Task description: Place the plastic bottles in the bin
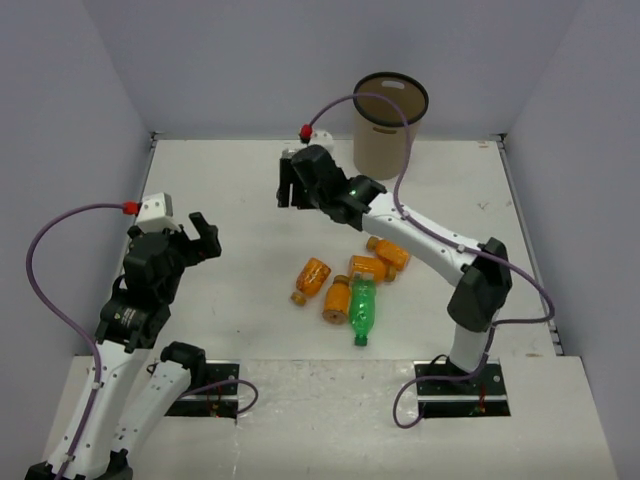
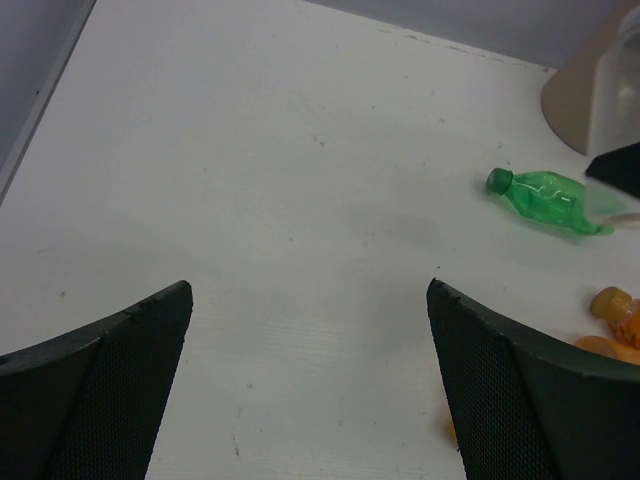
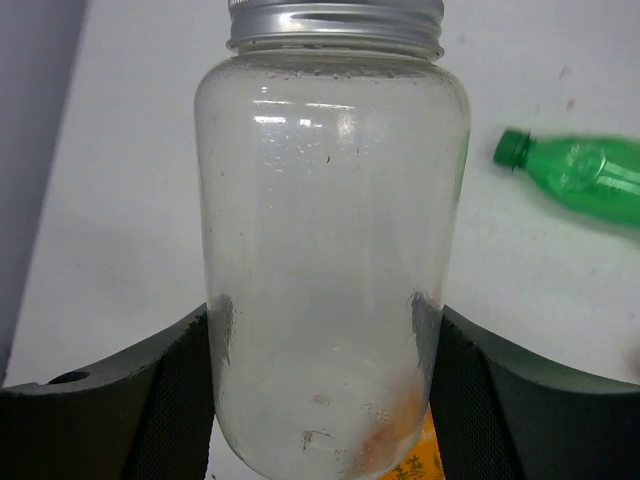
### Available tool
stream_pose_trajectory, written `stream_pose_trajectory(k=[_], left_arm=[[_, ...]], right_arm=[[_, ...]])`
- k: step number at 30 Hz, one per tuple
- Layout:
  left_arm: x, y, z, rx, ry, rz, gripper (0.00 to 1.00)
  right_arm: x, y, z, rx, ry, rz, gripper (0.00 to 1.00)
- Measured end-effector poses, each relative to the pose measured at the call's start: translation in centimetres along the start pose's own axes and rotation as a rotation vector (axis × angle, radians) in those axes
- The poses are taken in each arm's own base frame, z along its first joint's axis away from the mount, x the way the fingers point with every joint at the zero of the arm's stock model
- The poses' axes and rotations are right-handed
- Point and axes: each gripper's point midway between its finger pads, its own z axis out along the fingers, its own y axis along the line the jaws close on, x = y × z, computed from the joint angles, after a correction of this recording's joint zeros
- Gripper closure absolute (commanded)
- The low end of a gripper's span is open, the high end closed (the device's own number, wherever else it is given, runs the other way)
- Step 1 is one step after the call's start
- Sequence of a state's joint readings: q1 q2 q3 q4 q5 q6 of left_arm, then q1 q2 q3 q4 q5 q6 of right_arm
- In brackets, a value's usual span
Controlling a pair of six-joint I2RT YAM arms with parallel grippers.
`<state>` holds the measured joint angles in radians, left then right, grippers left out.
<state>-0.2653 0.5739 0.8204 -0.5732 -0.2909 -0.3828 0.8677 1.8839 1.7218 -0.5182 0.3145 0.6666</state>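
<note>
Right wrist view shows the right gripper (image 3: 325, 340) clamped on the clear bottle (image 3: 330, 200) (silver cap) near the bin (image 1: 375, 150); the left gripper (image 2: 308, 310) gapes wide, empty.

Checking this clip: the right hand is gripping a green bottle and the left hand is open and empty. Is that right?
Not quite. The right hand grips the clear bottle with the silver cap, not a green one; the right wrist view shows it between the fingers, a green bottle lying behind. The left hand is open and empty.
</note>
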Motion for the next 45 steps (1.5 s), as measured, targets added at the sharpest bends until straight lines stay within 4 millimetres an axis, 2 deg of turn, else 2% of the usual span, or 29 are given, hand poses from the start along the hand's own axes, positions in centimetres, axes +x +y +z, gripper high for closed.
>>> stream_pose_trajectory(k=[2,4,5,7,10,12,13,16,17,19,22,25,26,29,35,38,39,41,45], left_arm=[[0.0,-0.1,0.0,0.006,-0.001,-0.001,0.00],[0.0,-0.3,0.0,0.013,-0.001,-0.002,0.00],[0.0,-0.3,0.0,0.016,-0.001,-0.002,0.00],[0.1,-0.4,0.1,0.020,0.001,-0.001,0.00],[0.4,-0.3,0.2,0.021,0.008,0.000,0.00],[0.6,-0.3,0.2,0.021,0.013,0.002,0.00],[0.6,-0.4,0.2,0.022,0.012,0.002,0.00],[0.5,-0.4,0.2,0.024,0.012,0.003,0.00],[0.5,-0.5,0.3,0.026,0.012,0.003,0.00],[0.5,-0.6,0.4,0.031,0.014,0.003,0.00],[0.7,-0.9,0.8,0.041,0.024,0.005,0.00],[0.9,-1.1,1.0,0.045,0.037,0.008,0.00],[1.0,-1.1,1.0,0.046,0.038,0.009,0.00],[1.0,-1.1,1.0,0.050,0.040,0.011,0.00],[1.1,-1.3,1.0,0.057,0.043,0.015,0.00],[1.1,-1.3,1.0,0.061,0.045,0.016,0.00],[1.1,-1.4,1.0,0.063,0.046,0.015,0.00],[1.1,-1.4,1.0,0.064,0.046,0.016,0.00],[1.1,-1.4,1.0,0.067,0.046,0.015,0.00]], right_arm=[[-4.6,1.0,-3.1,-0.059,-0.102,-0.027,0.75],[-9.0,0.7,-5.3,-0.084,-0.192,-0.026,0.75],[-11.8,-0.2,-6.3,-0.083,-0.245,-0.020,0.74],[-16.9,-3.3,-7.5,-0.041,-0.343,-0.002,0.74],[-23.1,-9.6,-8.0,0.086,-0.455,0.006,0.74],[-26.0,-12.8,-7.6,0.165,-0.504,-0.007,0.74],[-27.3,-14.2,-7.0,0.202,-0.522,-0.024,0.74],[-29.4,-16.5,-4.8,0.266,-0.543,-0.078,0.72],[-29.7,-17.2,-3.8,0.285,-0.544,-0.097,0.70],[-29.6,-19.0,-1.6,0.323,-0.522,-0.134,0.61],[-28.5,-21.0,1.3,0.366,-0.470,-0.189,0.55],[-27.6,-22.2,2.9,0.391,-0.433,-0.228,0.19],[-27.4,-22.4,3.3,0.396,-0.425,-0.243,0.01],[-27.8,-22.6,3.1,0.413,-0.435,-0.271,0.01],[-29.3,-22.4,1.5,0.420,-0.484,-0.280,0.01],[-28.8,-20.8,-0.1,0.326,-0.465,-0.311,0.01],[-28.3,-20.0,-0.8,0.277,-0.448,-0.334,0.01],[-25.8,-17.6,-2.8,0.132,-0.399,-0.432,0.01],[-18.8,-13.1,-6.8,-0.066,-0.337,-0.683,0.01]])
